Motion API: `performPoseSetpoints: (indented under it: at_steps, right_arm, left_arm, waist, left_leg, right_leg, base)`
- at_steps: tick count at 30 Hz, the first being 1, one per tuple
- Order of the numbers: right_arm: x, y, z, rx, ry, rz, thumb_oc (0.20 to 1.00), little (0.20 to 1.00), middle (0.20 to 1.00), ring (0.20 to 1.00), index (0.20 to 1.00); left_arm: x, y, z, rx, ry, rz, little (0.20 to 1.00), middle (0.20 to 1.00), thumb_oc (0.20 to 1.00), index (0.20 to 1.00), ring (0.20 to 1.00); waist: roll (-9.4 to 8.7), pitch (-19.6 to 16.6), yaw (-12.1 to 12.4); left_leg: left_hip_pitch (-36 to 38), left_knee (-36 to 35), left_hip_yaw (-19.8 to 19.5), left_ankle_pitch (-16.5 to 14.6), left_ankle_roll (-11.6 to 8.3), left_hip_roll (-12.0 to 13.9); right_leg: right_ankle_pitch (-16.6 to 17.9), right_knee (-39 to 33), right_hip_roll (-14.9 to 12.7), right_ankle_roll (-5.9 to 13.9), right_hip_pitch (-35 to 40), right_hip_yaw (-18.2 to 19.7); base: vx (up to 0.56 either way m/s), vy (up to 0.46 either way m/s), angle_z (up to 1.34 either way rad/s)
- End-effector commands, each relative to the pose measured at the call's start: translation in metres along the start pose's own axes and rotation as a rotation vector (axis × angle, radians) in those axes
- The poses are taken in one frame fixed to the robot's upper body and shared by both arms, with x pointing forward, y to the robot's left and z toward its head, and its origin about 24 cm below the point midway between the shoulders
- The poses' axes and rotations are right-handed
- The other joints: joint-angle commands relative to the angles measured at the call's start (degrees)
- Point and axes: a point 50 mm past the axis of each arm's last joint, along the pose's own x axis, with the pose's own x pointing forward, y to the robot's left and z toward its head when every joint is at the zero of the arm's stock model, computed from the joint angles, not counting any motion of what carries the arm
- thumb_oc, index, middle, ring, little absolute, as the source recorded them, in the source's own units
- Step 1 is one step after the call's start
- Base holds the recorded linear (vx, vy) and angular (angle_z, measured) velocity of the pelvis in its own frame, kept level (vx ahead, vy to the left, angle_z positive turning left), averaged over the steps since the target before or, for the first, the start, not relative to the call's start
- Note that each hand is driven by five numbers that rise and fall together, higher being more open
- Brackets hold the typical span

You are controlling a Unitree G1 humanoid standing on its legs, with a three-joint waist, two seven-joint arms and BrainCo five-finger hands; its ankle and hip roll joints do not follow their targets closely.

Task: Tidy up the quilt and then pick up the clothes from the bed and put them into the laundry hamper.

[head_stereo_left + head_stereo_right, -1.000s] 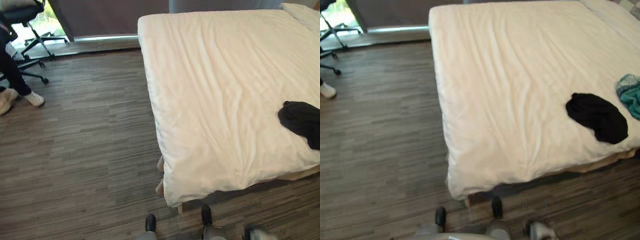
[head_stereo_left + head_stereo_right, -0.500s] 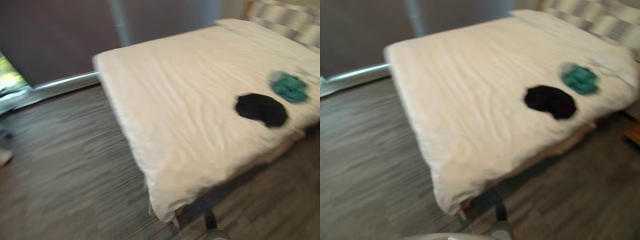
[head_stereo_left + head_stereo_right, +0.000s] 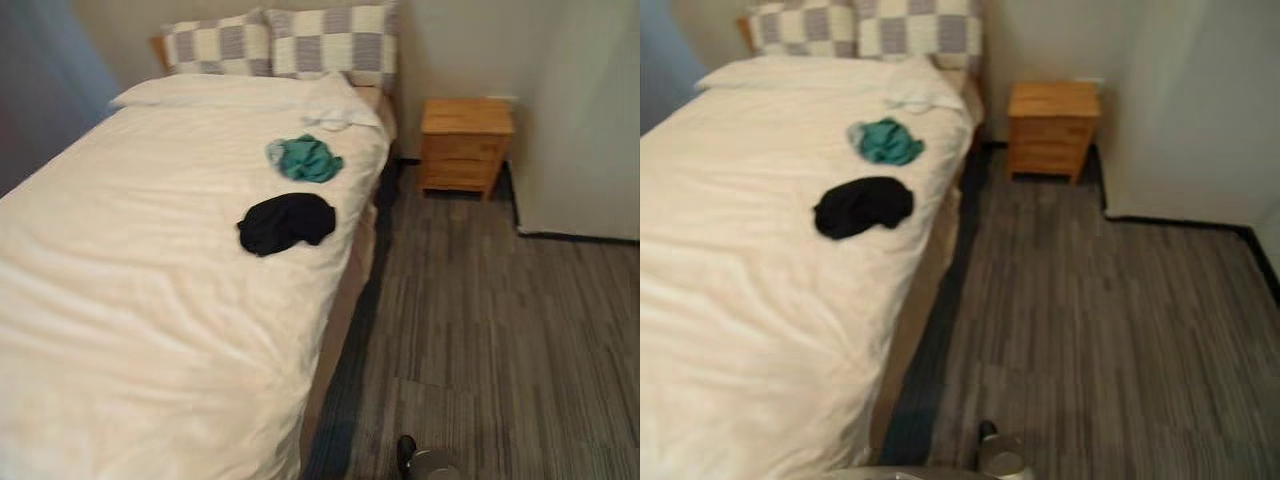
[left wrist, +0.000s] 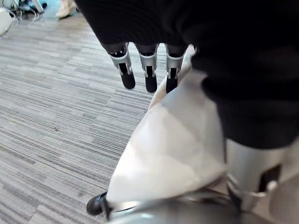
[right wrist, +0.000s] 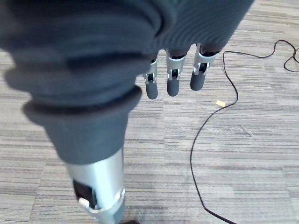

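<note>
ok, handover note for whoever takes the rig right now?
Left hand: open, hanging by the bed's edge, holding nothing.
Right hand: open, hanging over the floor, holding nothing.
Quilt lies spread flat over the bed, looks tidied.
Black garment and teal garment lie on the quilt near the bed's right edge, teal one nearer the pillows.
Nightstand stands beside the bed.
Left: pick up both garments, find the hamper, drop them in.

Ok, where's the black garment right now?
The black garment lies on the white quilt near the bed's right edge, just below the teal garment.
</note>
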Motion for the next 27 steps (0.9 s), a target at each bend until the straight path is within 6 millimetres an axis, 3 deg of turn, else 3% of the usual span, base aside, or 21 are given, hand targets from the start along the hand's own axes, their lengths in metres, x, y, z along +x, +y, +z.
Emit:
performPoseSetpoints:
  at_steps: [1, 2, 3, 4, 5, 6, 8, 9, 13, 16, 24, 27]
  right_arm:
    - [-0.002, -0.007, 0.027, -0.05, -0.122, 0.008, 1.0, 1.0, 1.0, 1.0, 1.0]
    - [-0.002, -0.007, 0.027, -0.047, -0.124, 0.01, 1.0, 1.0, 1.0, 1.0, 1.0]
    - [-0.003, -0.007, 0.033, -0.03, -0.147, 0.028, 1.0, 1.0, 1.0, 1.0, 1.0]
    - [-0.005, -0.006, 0.045, -0.029, -0.194, 0.046, 1.0, 1.0, 1.0, 1.0, 1.0]
    - [-0.005, -0.005, 0.046, -0.027, -0.201, 0.049, 1.0, 1.0, 1.0, 1.0, 1.0]
    - [-0.006, -0.007, 0.052, -0.016, -0.23, 0.054, 1.0, 1.0, 1.0, 1.0, 1.0]
    - [-0.008, -0.006, 0.06, -0.02, -0.269, 0.05, 1.0, 1.0, 1.0, 1.0, 1.0]
    - [-0.009, -0.006, 0.064, 0.007, -0.296, 0.061, 1.0, 1.0, 1.0, 1.0, 1.0]
    - [-0.012, 0.009, 0.063, -0.043, -0.323, 0.086, 1.0, 1.0, 1.0, 1.0, 1.0]
    - [-0.014, 0.021, 0.06, -0.046, -0.328, 0.107, 1.0, 1.0, 1.0, 1.0, 1.0]
    - [-0.016, 0.028, 0.06, 0.021, -0.323, 0.124, 1.0, 1.0, 1.0, 1.0, 1.0]
    - [-0.017, 0.031, 0.059, -0.018, -0.315, 0.147, 1.0, 1.0, 1.0, 1.0, 1.0]
  left_arm:
    - [-0.015, -0.024, 0.067, -0.054, -0.247, -0.08, 1.0, 1.0, 1.0, 1.0, 1.0]
    - [-0.015, -0.024, 0.067, -0.053, -0.247, -0.08, 1.0, 1.0, 1.0, 1.0, 1.0]
    - [-0.014, -0.022, 0.068, -0.052, -0.244, -0.083, 1.0, 1.0, 1.0, 1.0, 1.0]
    - [-0.013, -0.017, 0.068, -0.055, -0.234, -0.085, 1.0, 1.0, 1.0, 1.0, 1.0]
    - [-0.012, -0.016, 0.068, -0.052, -0.235, -0.083, 1.0, 1.0, 1.0, 1.0, 1.0]
    - [-0.012, -0.015, 0.069, -0.02, -0.244, -0.093, 1.0, 1.0, 1.0, 1.0, 1.0]
    - [-0.013, -0.016, 0.073, -0.014, -0.267, -0.106, 1.0, 1.0, 1.0, 1.0, 1.0]
    - [-0.014, -0.017, 0.078, -0.029, -0.29, -0.109, 1.0, 1.0, 1.0, 1.0, 1.0]
    - [-0.015, -0.011, 0.085, -0.07, -0.3, -0.06, 1.0, 1.0, 1.0, 1.0, 1.0]
    - [-0.015, -0.009, 0.087, -0.075, -0.309, -0.045, 1.0, 1.0, 1.0, 1.0, 1.0]
    - [-0.015, -0.014, 0.081, -0.05, -0.309, -0.06, 1.0, 1.0, 1.0, 1.0, 1.0]
    - [-0.014, -0.018, 0.074, 0.032, -0.321, -0.081, 1.0, 1.0, 1.0, 1.0, 1.0]
  waist:
    - [-1.77, 4.4, 3.6]
    - [-1.74, 4.6, 3.8]
    - [-1.28, 4.4, 4.4]
    - [-0.48, 4.4, 5.3]
    - [-0.5, 4.2, 5.3]
    - [-0.29, 4.3, 5.6]
    - [-0.55, 4.3, 5.9]
    - [0.06, 3.7, 5.7]
    - [0.91, 2.1, 4.9]
    - [1.1, 1.3, 4.7]
    - [0.72, 0.6, 5.0]
    - [0.47, 0.1, 5.5]
  left_leg:
    - [-17.9, 17.2, 0.2, -17.4, 8.13, -11.0]
    - [-17.5, 16.7, 0.2, -17.5, 8.19, -10.9]
    - [-14.8, 4.1, 1.0, -18.7, 9.05, -10.4]
    - [-8.3, -17.0, 1.9, -20.5, 10.22, -10.4]
    - [-7.7, -19.2, 1.8, -20.4, 10.26, -10.5]
    - [-7.6, -26.8, 2.3, -19.3, 9.57, -10.4]
    - [-6.8, -30.7, 0.0, -20.2, 9.6, -11.5]
    - [-3.2, -36.5, -0.6, -20.2, 9.14, -11.1]
    - [2.0, -44.2, 0.2, -18.5, 9.08, -10.3]
    - [2.7, -45.9, 0.2, -18.1, 9.57, -10.4]
    - [3.9, -45.9, 1.4, -18.9, 10.09, -10.7]
    - [4.7, -45.9, 1.6, -19.7, 10.37, -10.7]
  right_leg:
    - [4.4, -7.8, -2.9, 7.03, 7.0, 5.2]
    - [4.4, -8.0, -2.8, 7.08, 7.4, 5.3]
    - [4.0, -8.4, -2.6, 7.8, 7.6, 5.3]
    - [2.9, -9.4, -1.9, 8.51, 8.7, 5.6]
    - [2.8, -9.6, -1.9, 8.59, 8.6, 5.7]
    - [2.5, -10.8, -1.7, 8.93, 9.5, 5.5]
    - [3.0, -12.5, -1.7, 9.64, 9.8, 6.4]
    - [3.5, -13.2, -1.4, 10.26, 9.0, 5.4]
    - [3.9, -13.7, -0.7, 11.05, 8.0, 3.7]
    - [3.9, -13.7, -0.4, 11.17, 7.9, 3.5]
    - [3.6, -13.7, -0.4, 11.33, 8.8, 2.9]
    - [3.0, -13.7, -0.3, 11.24, 9.8, 2.5]
  base:
    - [0.09, 0.014, -1.6]
    - [0.14, 0.074, -1.47]
    - [0.18, 0.205, -0.36]
    - [0.18, 0.219, -0.19]
    - [0.15, 0.261, -0.62]
    - [0.04, 0.172, -0.78]
    - [0.02, 0.154, -0.46]
    - [0.02, 0.096, -0.2]
    - [0.03, 0.053, -0.02]
    - [0.0, 0.012, 0.16]
    - [0.0, -0.013, -0.02]
    - [0.04, -0.036, -0.05]
